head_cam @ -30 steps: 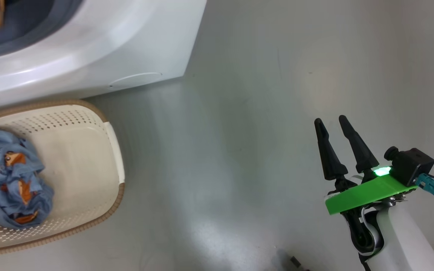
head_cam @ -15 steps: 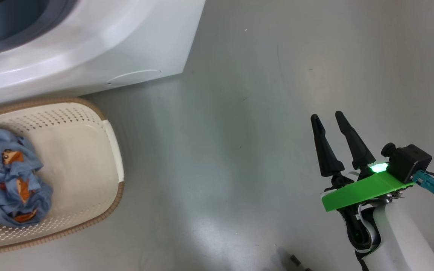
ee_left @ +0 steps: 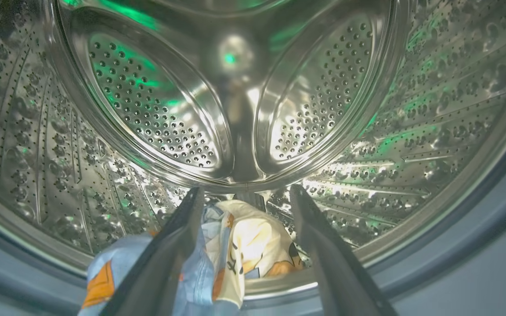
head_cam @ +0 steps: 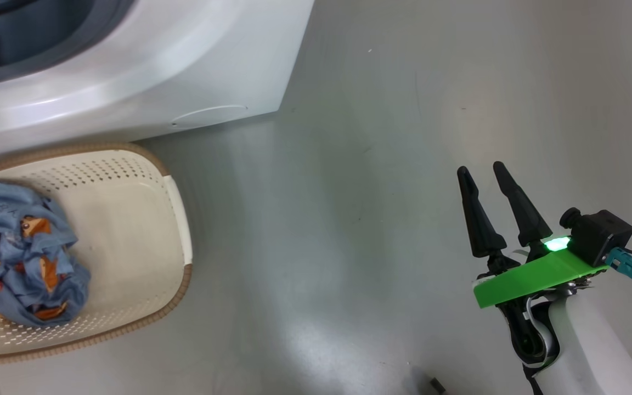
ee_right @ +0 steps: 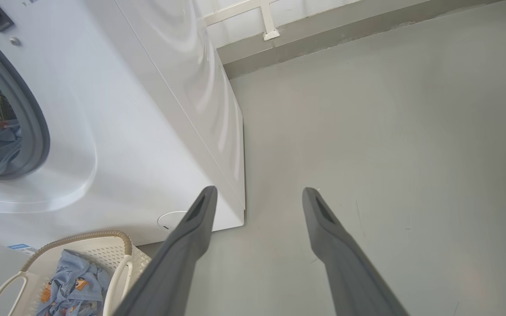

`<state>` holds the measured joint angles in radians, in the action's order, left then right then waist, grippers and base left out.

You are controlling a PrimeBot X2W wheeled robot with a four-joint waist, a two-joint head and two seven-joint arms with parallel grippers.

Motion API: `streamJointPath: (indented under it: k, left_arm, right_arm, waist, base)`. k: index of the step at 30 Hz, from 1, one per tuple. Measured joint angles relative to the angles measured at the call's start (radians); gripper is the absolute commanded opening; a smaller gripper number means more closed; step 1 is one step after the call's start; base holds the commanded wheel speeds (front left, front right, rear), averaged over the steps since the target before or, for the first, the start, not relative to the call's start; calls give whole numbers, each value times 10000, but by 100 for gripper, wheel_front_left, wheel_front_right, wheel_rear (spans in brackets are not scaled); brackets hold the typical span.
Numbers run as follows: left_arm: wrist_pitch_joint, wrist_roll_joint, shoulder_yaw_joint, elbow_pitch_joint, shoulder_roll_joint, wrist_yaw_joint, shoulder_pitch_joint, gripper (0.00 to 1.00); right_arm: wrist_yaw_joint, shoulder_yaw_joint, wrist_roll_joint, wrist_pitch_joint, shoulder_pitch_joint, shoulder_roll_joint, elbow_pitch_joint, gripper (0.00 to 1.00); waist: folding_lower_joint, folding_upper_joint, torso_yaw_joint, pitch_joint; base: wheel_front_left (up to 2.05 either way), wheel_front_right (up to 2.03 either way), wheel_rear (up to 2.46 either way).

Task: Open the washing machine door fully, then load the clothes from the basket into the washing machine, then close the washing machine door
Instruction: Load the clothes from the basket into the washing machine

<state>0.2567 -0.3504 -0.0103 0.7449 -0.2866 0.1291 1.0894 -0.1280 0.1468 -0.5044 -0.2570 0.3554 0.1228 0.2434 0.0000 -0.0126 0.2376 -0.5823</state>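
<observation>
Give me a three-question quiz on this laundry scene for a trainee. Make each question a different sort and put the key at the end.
1. True or false: the basket is empty.
2. Pick one. The left gripper points into: A) the steel drum; B) the basket; C) a cupboard.
3. Fill the gap: the right gripper hangs above the floor with its jaws ____.

Key
1. False: light-blue clothes lie in it.
2. A
3. open
</observation>
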Motion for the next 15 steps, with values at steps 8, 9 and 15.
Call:
streamJointPath:
  k: [8, 9, 15]
  left_arm:
    - [0, 25, 268, -696, 401, 0, -1384, 100]
    - [0, 35, 314, -826, 472, 0, -1569, 100]
    - [0, 228, 792, -1816, 706, 0, -2902, 100]
  right_arm:
    - [0, -167, 2, 0, -7, 132, -6, 100]
    - [0, -219, 2, 0, -9, 163, -8, 100]
    - [0, -364, 2, 0, -22, 270, -36, 100]
  waist:
    - [-1, 0, -308, 155]
    - [0, 0, -357, 176]
    - [0, 0, -611, 311]
  base:
    - [0, 0, 0]
    - [0, 0, 0]
    - [0, 0, 0]
